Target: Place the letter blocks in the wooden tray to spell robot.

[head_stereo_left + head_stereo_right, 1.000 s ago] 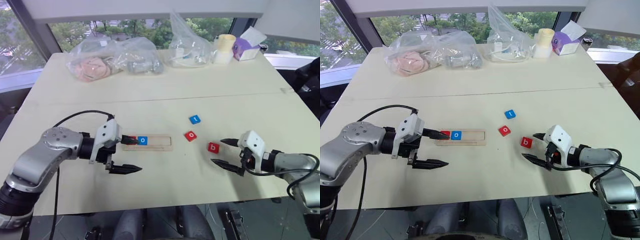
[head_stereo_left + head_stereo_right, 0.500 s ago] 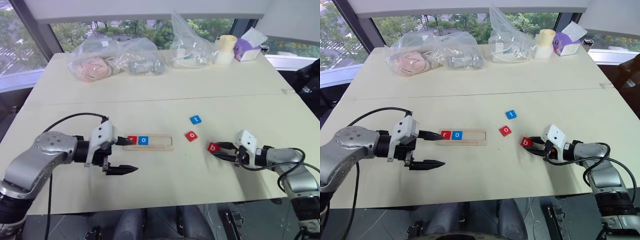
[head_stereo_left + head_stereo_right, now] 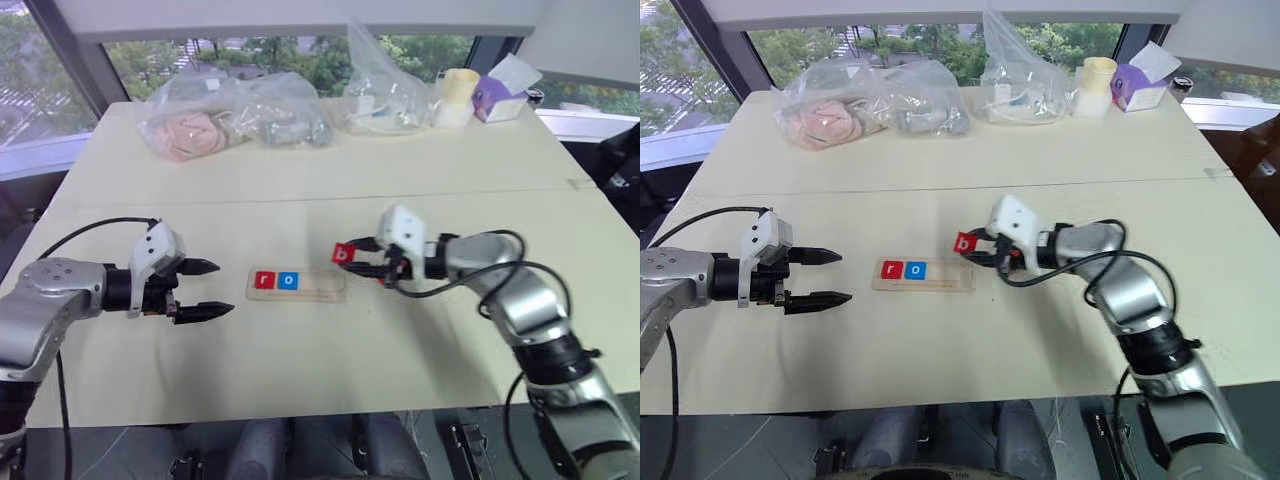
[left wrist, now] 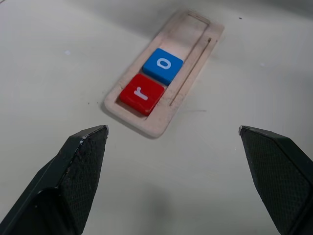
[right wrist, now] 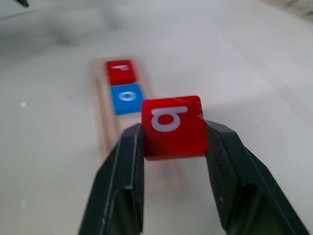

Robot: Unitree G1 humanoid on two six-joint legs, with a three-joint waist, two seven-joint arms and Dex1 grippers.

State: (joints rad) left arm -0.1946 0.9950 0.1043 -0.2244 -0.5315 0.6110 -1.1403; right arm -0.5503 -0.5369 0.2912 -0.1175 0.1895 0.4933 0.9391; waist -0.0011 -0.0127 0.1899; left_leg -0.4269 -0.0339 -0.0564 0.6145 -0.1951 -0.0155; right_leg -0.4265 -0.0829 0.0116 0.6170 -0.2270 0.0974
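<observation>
Left pincer [image 3: 205, 289] is hovering over the worktop [image 3: 330, 190] with its fingers spread wide, holding nothing, pointing toward the wooden tray [image 3: 296, 284], which is lying just beside its tips but apart from them. Tray is sitting flat near the worktop's middle, carrying the red r block [image 3: 265, 280] at its left end and the blue o block [image 3: 288, 280] touching it on the right; the rest of the slot is sitting open. Right pincer [image 3: 352, 258] is gripping the red b block [image 3: 343, 254] between its two fingers, clamped on opposite edges, letter face showing in the right wrist view. That block is hanging just above the tray's right end, clear of the wood, well apart from the left pincer.
</observation>
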